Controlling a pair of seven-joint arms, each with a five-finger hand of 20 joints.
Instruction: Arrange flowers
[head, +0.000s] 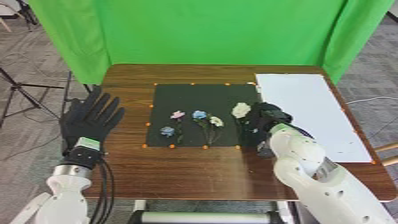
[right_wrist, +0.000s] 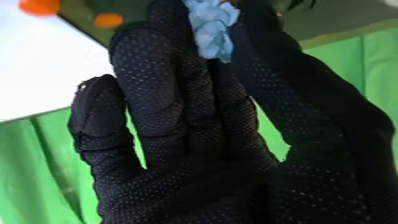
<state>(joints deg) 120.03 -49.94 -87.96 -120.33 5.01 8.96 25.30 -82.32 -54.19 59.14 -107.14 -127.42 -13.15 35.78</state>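
My right hand (head: 265, 120) is over the right edge of the black mat (head: 191, 91), beside a large white flower (head: 241, 110). In the right wrist view, the light blue petals of another flower (right_wrist: 213, 32) lie between the thumb and fingers of my right hand (right_wrist: 204, 165), which pinch it; its stem is hidden. To its left on the mat lie a smaller white flower (head: 216, 121), a blue flower (head: 200, 114), a pink flower (head: 177, 114) and a lower blue flower (head: 167, 131). My left hand (head: 91, 117) is open, with straight fingers, at the table's left edge.
A white sheet (head: 306, 110) lies on the right of the brown table (head: 191, 175), next to the black mat. Small orange markers line both the mat and the sheet. A green curtain (head: 213, 32) hangs behind the table's far edge.
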